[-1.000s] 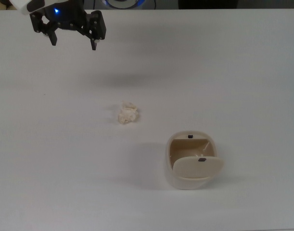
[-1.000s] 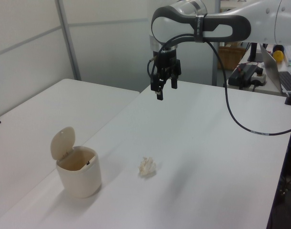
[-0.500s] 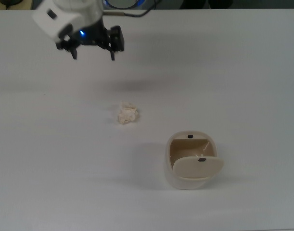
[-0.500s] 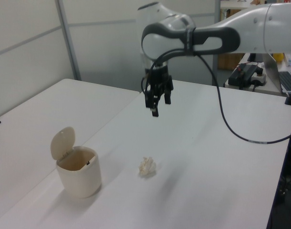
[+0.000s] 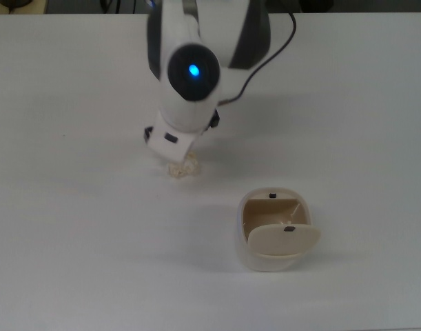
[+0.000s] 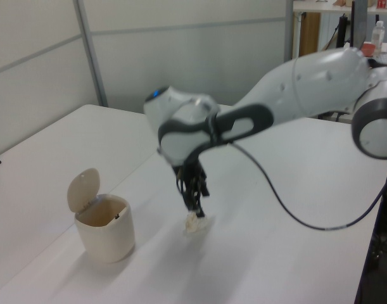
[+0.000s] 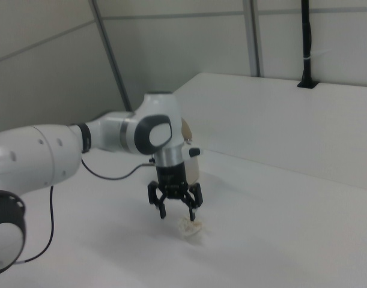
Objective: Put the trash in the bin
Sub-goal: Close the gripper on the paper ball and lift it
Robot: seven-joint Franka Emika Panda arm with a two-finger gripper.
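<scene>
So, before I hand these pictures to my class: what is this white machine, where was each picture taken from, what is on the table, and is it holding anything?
The white machine is a robot arm ending in a black gripper with two fingers. There are three pictures of one moment: the top view looks straight down on the white table, and the left view and right view look across it from opposite sides. Two things lie on the table: a small crumpled wad of paper and a little beige bin with its flap lid tipped open. In the right view the fingers are spread apart just above the paper. Nothing is held yet. The paper lies on the table, apart from the bin. In the top view the arm hides part of the paper.
</scene>
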